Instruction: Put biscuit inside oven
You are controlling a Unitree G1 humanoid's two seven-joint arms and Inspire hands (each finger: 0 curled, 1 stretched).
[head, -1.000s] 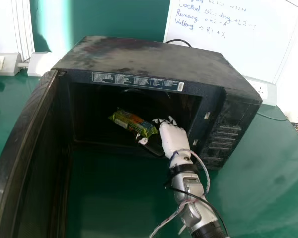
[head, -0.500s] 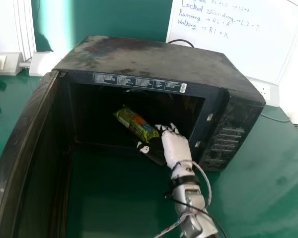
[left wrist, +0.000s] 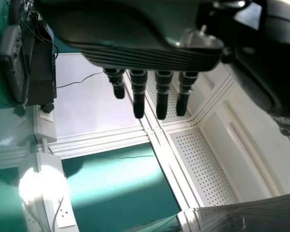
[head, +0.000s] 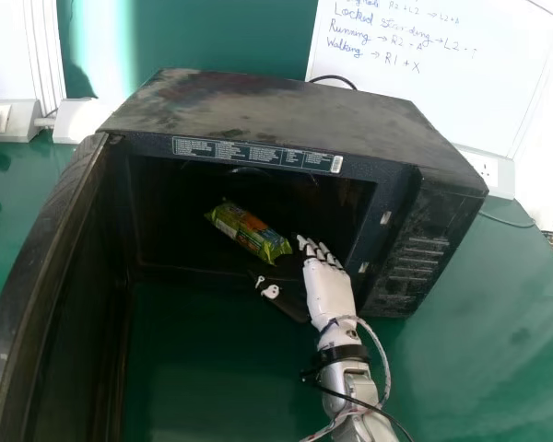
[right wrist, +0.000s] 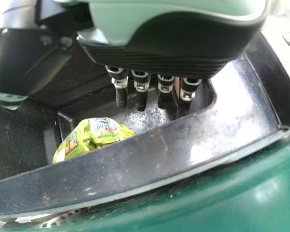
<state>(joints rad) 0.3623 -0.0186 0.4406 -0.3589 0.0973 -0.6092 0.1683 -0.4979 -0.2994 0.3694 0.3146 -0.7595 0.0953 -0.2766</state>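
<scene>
My left robot hand [left wrist: 140, 41] hung idle, fingers straight. The oven door [head: 81, 276] stood open at left. Inside the oven [head: 286, 103], the biscuit packet [head: 249, 232] slanted lengthwise, far left to near right — its near end towards my right robot hand [head: 330, 293], open and empty, drawn back since the earlier frame. The control panel [head: 415, 249] flanked it.

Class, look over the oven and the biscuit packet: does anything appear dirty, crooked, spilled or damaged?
The top of the microwave oven is smeared with pale, dusty blotches, unlike a clean casing. Inside, the biscuit packet lies aslant to the opening, its wrapper wrinkled. No spill is visible.
</scene>
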